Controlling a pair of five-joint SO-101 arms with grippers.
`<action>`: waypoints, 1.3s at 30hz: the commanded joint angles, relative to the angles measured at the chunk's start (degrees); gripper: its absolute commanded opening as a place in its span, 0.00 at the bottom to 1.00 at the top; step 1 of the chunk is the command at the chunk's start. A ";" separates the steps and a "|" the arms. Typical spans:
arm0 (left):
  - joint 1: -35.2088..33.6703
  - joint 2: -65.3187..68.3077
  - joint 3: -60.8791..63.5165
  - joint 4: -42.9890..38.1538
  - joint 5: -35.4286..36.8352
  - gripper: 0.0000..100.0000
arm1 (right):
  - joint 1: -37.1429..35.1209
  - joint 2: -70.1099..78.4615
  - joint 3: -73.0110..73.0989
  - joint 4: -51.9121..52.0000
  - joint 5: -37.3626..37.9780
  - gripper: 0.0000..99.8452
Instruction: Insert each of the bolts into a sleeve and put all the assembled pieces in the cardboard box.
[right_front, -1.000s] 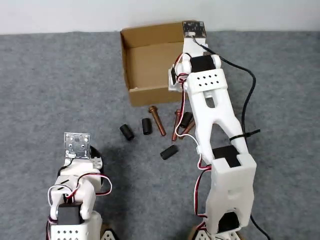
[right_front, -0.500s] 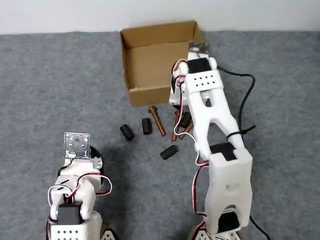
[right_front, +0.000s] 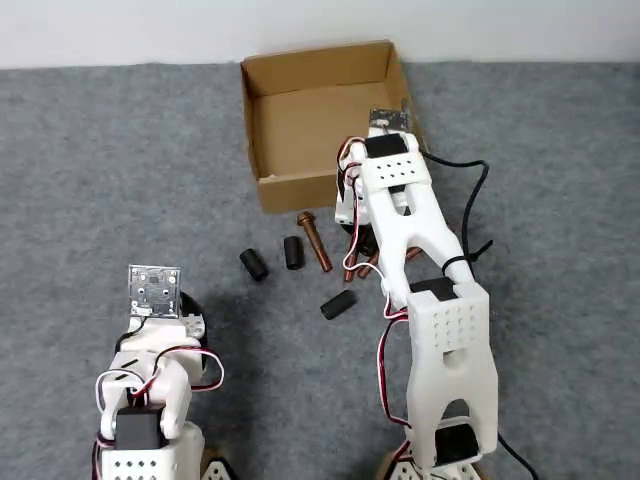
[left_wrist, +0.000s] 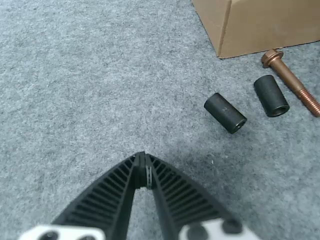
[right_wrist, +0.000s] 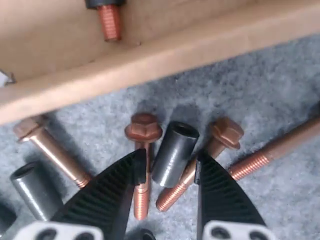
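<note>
Jaws spread, the right gripper (right_wrist: 170, 162) hangs over a black cylindrical metal sleeve (right_wrist: 176, 145) among copper flanged bolts (right_wrist: 143, 131), likely to grasp it; the left gripper (left_wrist: 143, 165) sits pinched closed.

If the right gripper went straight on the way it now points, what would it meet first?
Most likely the black sleeve, which lies in line with the gap of the open right gripper. One finger might brush the copper bolt beside it, but depth is hard to judge.

The left arm (right_front: 160, 400) and right arm (right_front: 445, 350) are white printed shells with black servos and red, white and black wiring. The left gripper (left_wrist: 143, 162) and right gripper (right_wrist: 169, 157) have black ribbed faces.
</note>
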 joint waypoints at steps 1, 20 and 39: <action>-0.44 0.00 -0.22 0.44 -0.62 0.00 | 1.01 0.57 -2.64 -0.84 -0.62 0.15; -0.44 0.00 -0.22 0.44 -0.79 0.00 | 2.24 0.57 -2.73 -0.48 -0.62 0.15; -0.44 0.00 -0.22 0.44 -0.88 0.00 | 4.00 0.22 -2.37 2.77 -0.62 0.15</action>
